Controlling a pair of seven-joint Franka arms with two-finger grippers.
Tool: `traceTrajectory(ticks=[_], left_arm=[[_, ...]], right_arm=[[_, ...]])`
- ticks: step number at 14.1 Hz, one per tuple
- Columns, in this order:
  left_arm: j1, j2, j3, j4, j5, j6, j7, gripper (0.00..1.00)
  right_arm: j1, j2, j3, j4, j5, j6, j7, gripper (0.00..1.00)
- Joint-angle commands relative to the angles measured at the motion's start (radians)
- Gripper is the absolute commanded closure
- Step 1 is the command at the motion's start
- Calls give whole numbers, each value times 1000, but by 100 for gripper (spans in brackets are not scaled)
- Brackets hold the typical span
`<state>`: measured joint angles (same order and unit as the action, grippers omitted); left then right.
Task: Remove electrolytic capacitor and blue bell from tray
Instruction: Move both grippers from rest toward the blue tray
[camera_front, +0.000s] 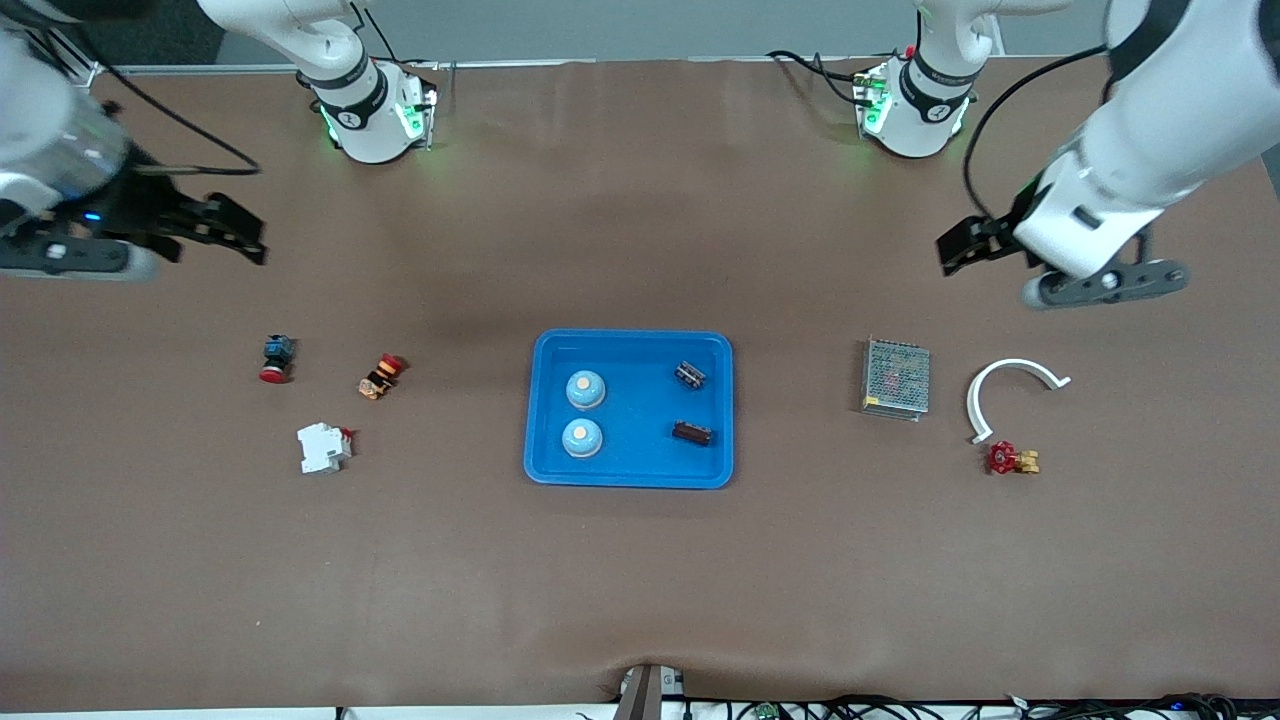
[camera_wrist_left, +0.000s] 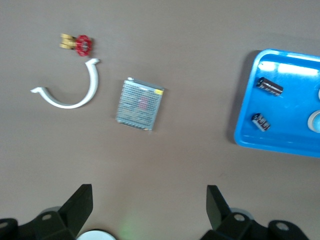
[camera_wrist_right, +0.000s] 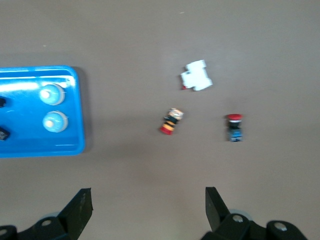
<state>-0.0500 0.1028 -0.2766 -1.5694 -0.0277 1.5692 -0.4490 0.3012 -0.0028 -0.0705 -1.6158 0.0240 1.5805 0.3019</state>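
Currently both arms moved aloft, jaws spread and empty: left gripper (camera_front: 962, 247) over bare bench (camera_front: 640, 580), right gripper (camera_front: 228, 230) likewise. Well clear of both, blue plastic tray (camera_front: 630, 474) held two pale-blue dome bells (camera_front: 586, 389) and two dark cylindrical capacitors (camera_front: 690, 375).

Mesh box (camera_front: 896, 378), white clamp (camera_front: 1008, 386), switches (camera_front: 379, 376).

No legible text, label, brand, number or sign anywhere. Markings on the capacitors (camera_front: 690, 375) in the blue tray (camera_front: 630, 470) too small to read. Nothing readable on the mesh-covered box (camera_front: 896, 378) or the arm bases.
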Motion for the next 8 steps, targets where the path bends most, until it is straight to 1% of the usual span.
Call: traceTrajectory(ticks=[1,4,7,8], left_arm=[[-22,67,-58,-6,-1,81,-145,0],[-120,167,-58,-6,5,196,-340,0],[-212,286,-59,-1,81,320,-534,0],[-228,320,-59,-1,81,365,-581,0]], right_arm=[[105,72,-11,10,-1,61,109,0],[182,148,-12,7,75,148,234,0],[266,252,-12,5,79,225,270,0],[289,285,-12,5,79,275,270,0]])
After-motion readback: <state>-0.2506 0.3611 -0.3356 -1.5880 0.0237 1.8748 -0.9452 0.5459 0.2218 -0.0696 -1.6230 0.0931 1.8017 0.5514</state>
